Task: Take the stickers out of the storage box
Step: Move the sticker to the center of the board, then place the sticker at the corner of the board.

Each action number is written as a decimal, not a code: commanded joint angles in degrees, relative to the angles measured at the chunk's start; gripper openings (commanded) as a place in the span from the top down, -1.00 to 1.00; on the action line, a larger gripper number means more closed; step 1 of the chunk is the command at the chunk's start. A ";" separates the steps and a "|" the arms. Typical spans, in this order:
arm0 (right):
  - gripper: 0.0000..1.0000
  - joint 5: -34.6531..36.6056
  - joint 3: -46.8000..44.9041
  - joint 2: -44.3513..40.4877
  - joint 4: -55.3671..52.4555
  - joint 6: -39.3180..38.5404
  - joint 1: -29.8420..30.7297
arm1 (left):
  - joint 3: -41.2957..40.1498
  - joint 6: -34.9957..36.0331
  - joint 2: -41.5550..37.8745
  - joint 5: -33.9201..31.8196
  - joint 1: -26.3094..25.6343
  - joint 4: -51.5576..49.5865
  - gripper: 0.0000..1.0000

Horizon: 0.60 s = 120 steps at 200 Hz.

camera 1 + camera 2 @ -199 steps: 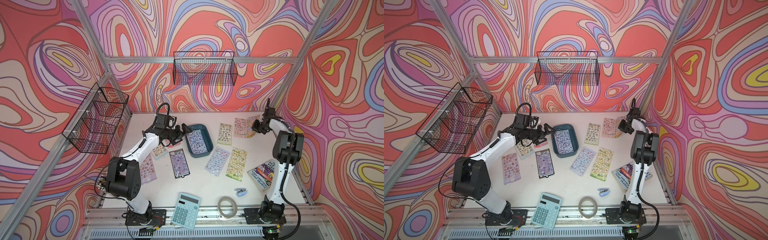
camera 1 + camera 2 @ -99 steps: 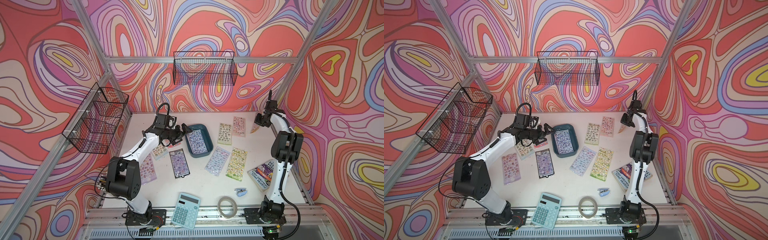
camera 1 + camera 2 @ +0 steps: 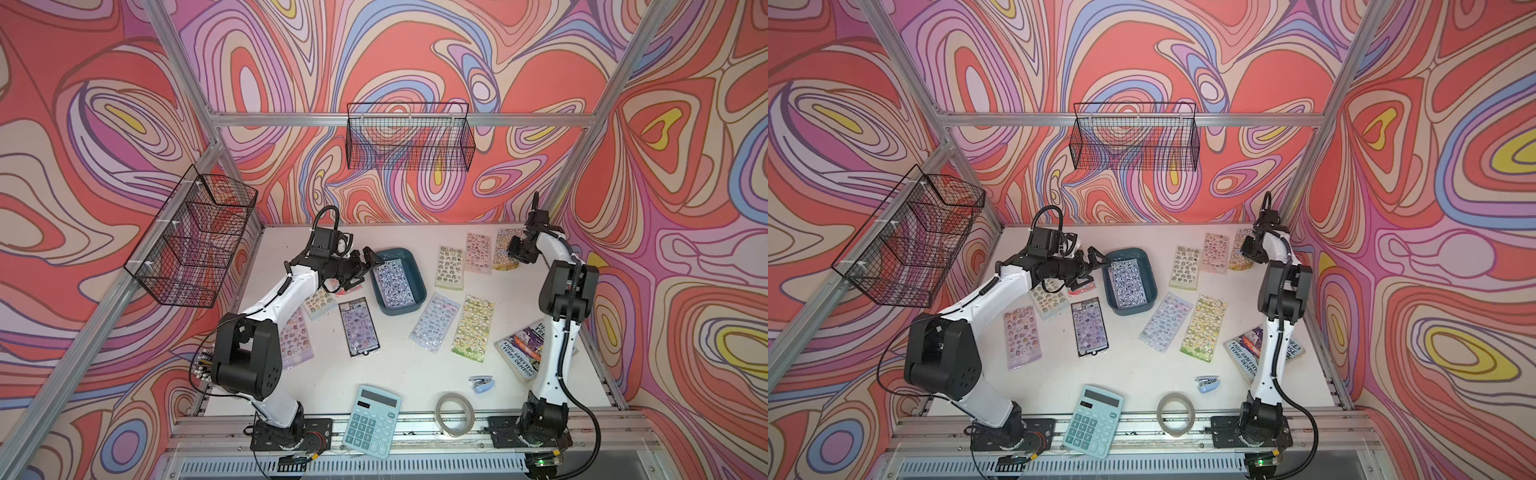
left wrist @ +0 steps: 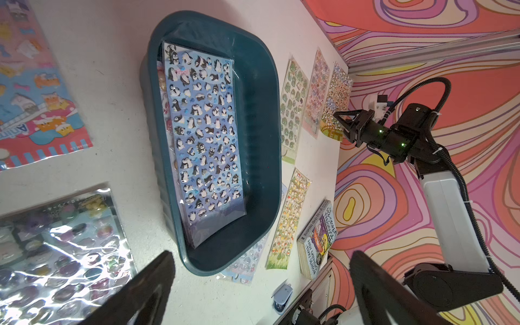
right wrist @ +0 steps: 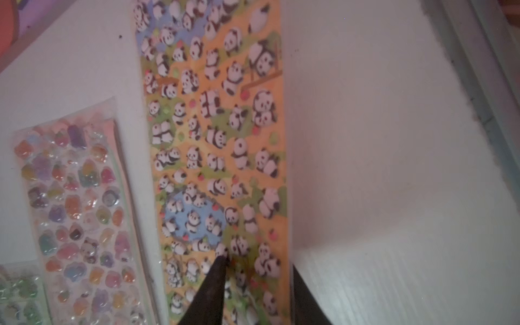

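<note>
A sheet of penguin stickers (image 4: 205, 135) lies in the storage box (image 4: 261, 118); both arms' jaws hold nothing.

Only the left wrist view shows the penguins plainly, with a pink edge of another sheet peeking from under them and the left jaws spread wide just short of one end of the box. Only the right wrist view shows the panda sheet (image 5: 213, 118) up close. It lies flat near the far right corner, and the right jaws are a little apart, one fingertip (image 5: 216, 281) over it. In both top views other sheets (image 3: 436, 320) lie on the white surface (image 3: 415, 365) on either side of the box, along with a calculator (image 3: 372, 419), tape roll (image 3: 454, 413) and book (image 3: 521, 349). Two wire baskets (image 3: 409, 141) hang on swirl-patterned walls.
</note>
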 commanded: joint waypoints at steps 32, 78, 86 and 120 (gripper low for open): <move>-0.17 4.56 0.34 -4.34 -0.83 0.52 -0.33 | 0.37 -0.56 0.80 -0.59 0.08 -0.29 -1.00; -0.20 6.68 -7.85 -14.79 3.22 3.84 -0.08 | 0.16 1.23 -0.67 -2.87 0.06 -2.72 -1.00; -0.18 6.13 -10.43 -17.26 4.56 4.25 0.33 | 0.02 1.88 -1.02 -4.03 0.08 -3.74 -1.00; -0.07 8.20 -21.91 -26.89 9.60 2.36 9.92 | -0.73 4.07 -0.06 -5.48 -0.03 -7.15 -0.79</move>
